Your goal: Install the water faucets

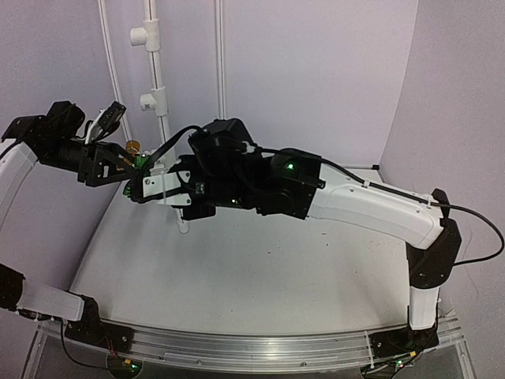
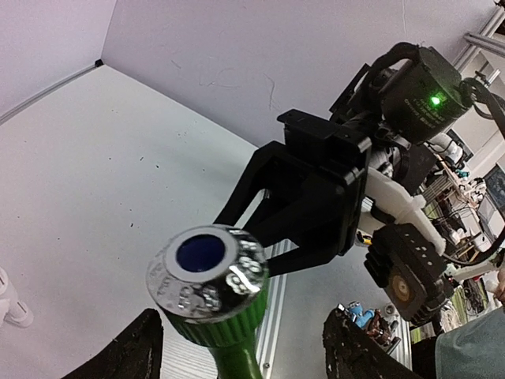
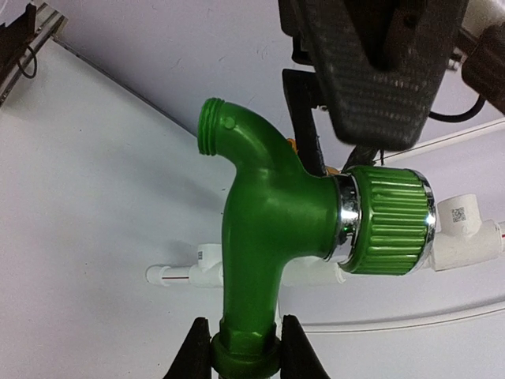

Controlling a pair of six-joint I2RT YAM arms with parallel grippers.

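The green faucet (image 3: 268, 213) is upright in my right gripper (image 3: 245, 355), which is shut on its hexagonal base. Its threaded spout points up and left, and its ribbed green handle (image 3: 390, 221) sticks out to the right. In the left wrist view the handle's chrome cap with a blue centre (image 2: 207, 272) sits between the fingers (image 2: 126, 351) of my left gripper (image 2: 245, 351), which is open with gaps on both sides. In the top view both grippers meet at the green faucet (image 1: 140, 164) in front of the white pipe. A golden-brass faucet (image 1: 132, 145) shows just behind them.
A white upright pipe (image 1: 158, 71) with T-fittings (image 1: 146, 35) runs up the back wall; the same pipe and fittings (image 3: 465, 229) lie behind the faucet in the right wrist view. The right arm (image 1: 355, 201) spans the table from the right.
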